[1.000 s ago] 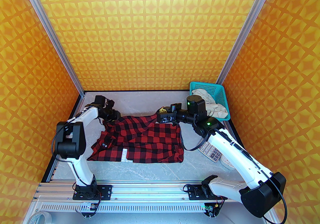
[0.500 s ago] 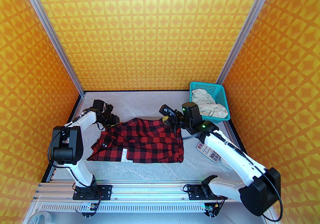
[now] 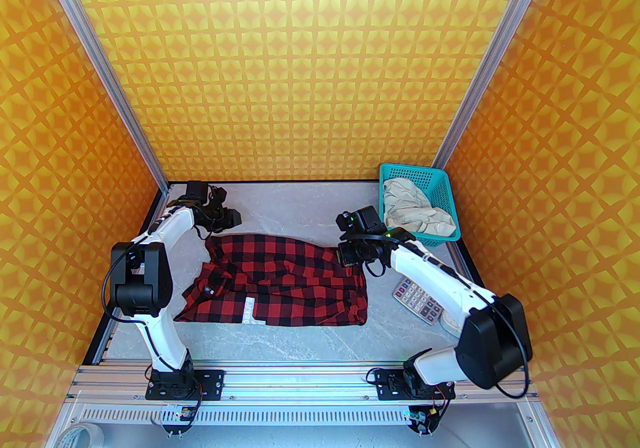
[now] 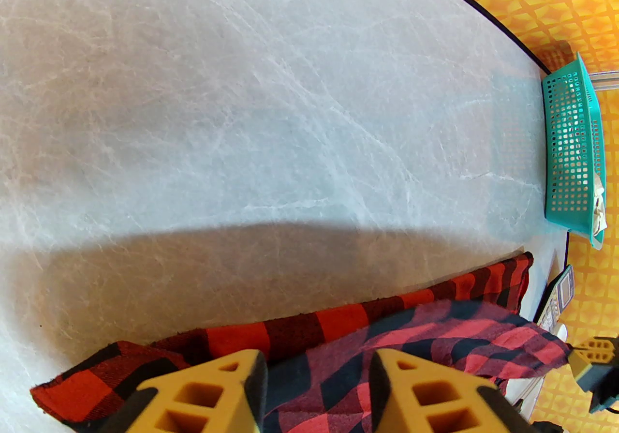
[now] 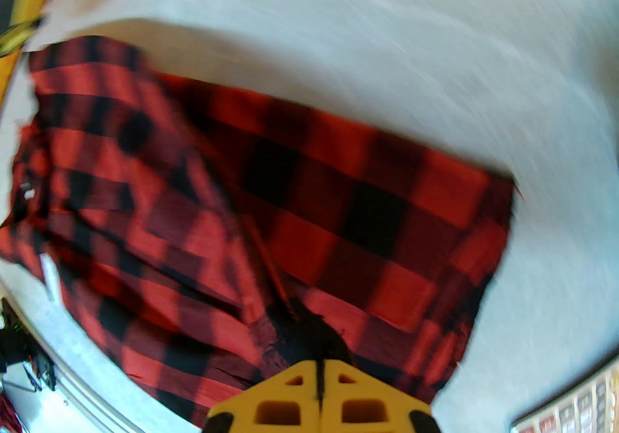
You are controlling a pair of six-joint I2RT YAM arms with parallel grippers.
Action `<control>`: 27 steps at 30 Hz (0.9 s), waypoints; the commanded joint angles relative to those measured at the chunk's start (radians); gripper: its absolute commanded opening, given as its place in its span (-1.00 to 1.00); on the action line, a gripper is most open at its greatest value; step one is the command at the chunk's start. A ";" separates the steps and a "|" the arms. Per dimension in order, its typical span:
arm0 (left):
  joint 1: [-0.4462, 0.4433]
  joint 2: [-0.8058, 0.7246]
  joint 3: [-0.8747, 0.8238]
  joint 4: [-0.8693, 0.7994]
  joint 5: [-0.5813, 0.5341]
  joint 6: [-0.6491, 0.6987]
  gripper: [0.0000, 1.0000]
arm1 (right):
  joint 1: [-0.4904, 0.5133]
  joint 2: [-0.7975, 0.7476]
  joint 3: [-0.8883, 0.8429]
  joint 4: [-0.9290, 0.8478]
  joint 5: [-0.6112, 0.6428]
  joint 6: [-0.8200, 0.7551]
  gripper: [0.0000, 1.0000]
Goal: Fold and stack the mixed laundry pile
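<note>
The red-and-black check shirt (image 3: 290,281) lies spread across the middle of the table, white lettering near its front edge. My left gripper (image 3: 227,219) hovers at the shirt's far-left corner. In the left wrist view its jaws (image 4: 319,363) stand apart over loose check cloth (image 4: 435,324). My right gripper (image 3: 350,256) sits low on the shirt's far-right corner. In the blurred right wrist view its fingers (image 5: 319,365) are pressed together with a dark tuft of the shirt (image 5: 338,208) pinched at their tips. The cream garment (image 3: 415,215) lies bunched in the basket.
The teal perforated basket (image 3: 412,170) stands at the back right corner, also seen as the basket (image 4: 573,145). A grey calculator (image 3: 417,303) and a small white round object (image 3: 452,323) lie right of the shirt, under the right arm. A tape roll (image 3: 80,436) sits below the rail.
The right arm swung down, lowering the raised shirt edge to the table at the far right. The shirt's far edge now lies flatter and further back. The left gripper moved back and its jaws widened.
</note>
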 commanded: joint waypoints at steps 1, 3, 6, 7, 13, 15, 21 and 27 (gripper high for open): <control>-0.035 -0.034 -0.028 -0.005 -0.009 0.013 -0.15 | -0.010 0.040 0.073 -0.112 0.067 0.044 -1.00; -0.066 -0.027 -0.042 -0.004 -0.009 0.020 -0.15 | -0.010 0.053 0.108 -0.146 0.040 0.068 -1.00; -0.087 -0.015 -0.069 0.020 -0.019 0.014 -0.15 | -0.010 0.056 0.169 -0.181 -0.028 0.097 -1.00; -0.087 -0.011 -0.073 0.031 -0.020 0.010 -0.15 | -0.009 0.052 0.185 -0.194 -0.054 0.096 -1.00; -0.089 0.088 0.042 -0.028 -0.066 0.042 -0.16 | -0.010 0.044 0.182 -0.231 -0.059 0.084 -1.00; -0.088 0.116 0.055 -0.032 -0.072 0.048 -0.18 | -0.010 0.053 0.170 -0.230 -0.074 0.086 -1.00; -0.089 0.099 0.032 -0.039 -0.102 0.057 -0.19 | -0.010 0.036 0.169 -0.265 -0.062 0.097 -1.00; -0.088 0.031 -0.083 -0.042 -0.116 0.054 -0.19 | -0.032 0.051 0.150 -0.269 -0.033 0.088 -1.00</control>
